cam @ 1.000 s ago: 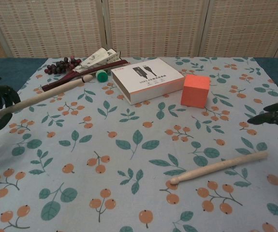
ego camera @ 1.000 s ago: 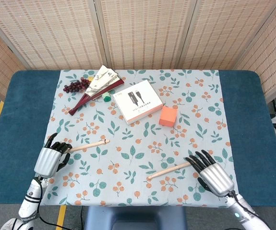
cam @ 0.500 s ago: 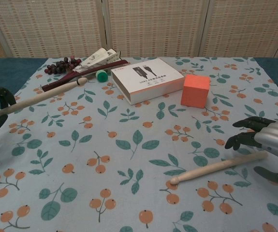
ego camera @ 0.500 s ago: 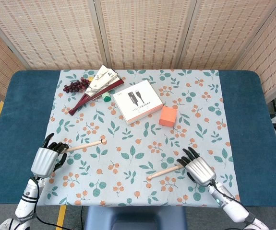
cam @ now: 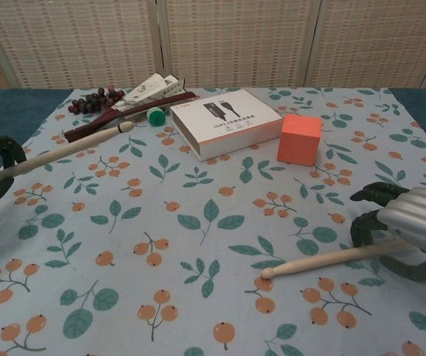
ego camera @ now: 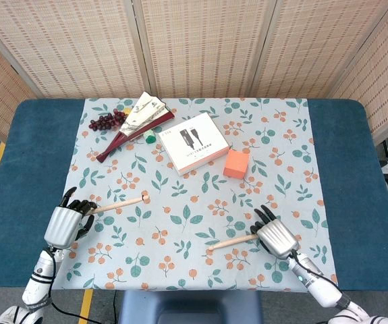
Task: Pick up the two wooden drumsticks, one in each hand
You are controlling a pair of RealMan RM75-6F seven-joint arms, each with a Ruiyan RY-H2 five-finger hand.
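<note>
While my left hand [ego camera: 64,225] already grips one drumstick [ego camera: 119,203], my right hand [ego camera: 275,237] curls around the other drumstick [cam: 331,258]; next, squeeze and lift.

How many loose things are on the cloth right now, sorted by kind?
Wooden drumstick: 1, right drumstick
Boxes: 2, white box and orange box
Folding fan: 1
Grape bunch: 1
Small green object: 1
Total: 6
</note>
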